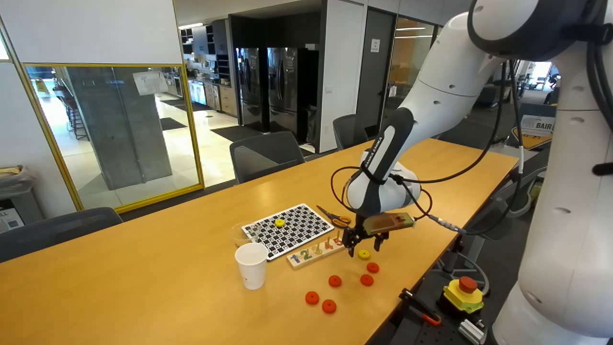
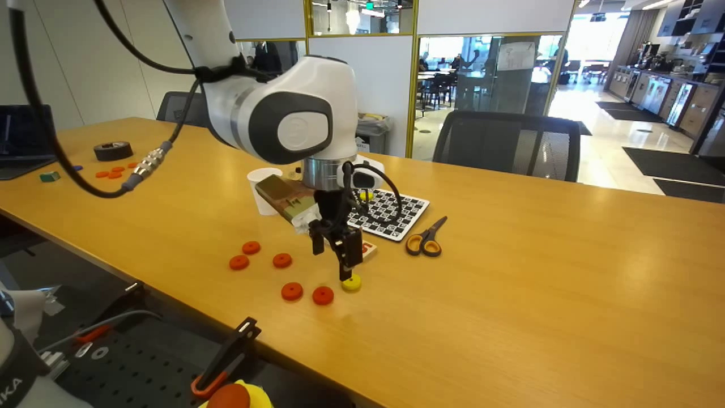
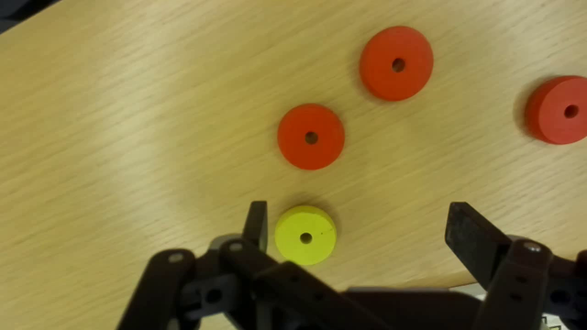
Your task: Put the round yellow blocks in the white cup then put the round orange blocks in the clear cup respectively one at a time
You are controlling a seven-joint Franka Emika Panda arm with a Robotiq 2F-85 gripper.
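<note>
My gripper (image 3: 358, 215) is open and empty, pointing down a little above the table, in both exterior views (image 1: 364, 250) (image 2: 331, 264). A round yellow block (image 3: 306, 250) lies below it, nearer the left finger in the wrist view; it also shows in both exterior views (image 1: 364, 255) (image 2: 352, 283). Another yellow block (image 1: 279, 223) lies on the checkered board. Several round orange blocks (image 1: 335, 281) (image 2: 291, 291) (image 3: 311, 136) lie loose on the table. The white cup (image 1: 252, 269) (image 2: 260, 198) stands upright. The clear cup (image 1: 236, 235) shows faintly by the board's corner.
The checkered board (image 1: 306, 232) lies behind a wooden number strip with pegs (image 1: 301, 261). Scissors (image 2: 423, 242) lie beside the board. Black tape (image 2: 112, 151), a laptop (image 2: 25, 139) and further orange discs (image 2: 115, 175) lie at the table's far end. Chairs stand along the far edge.
</note>
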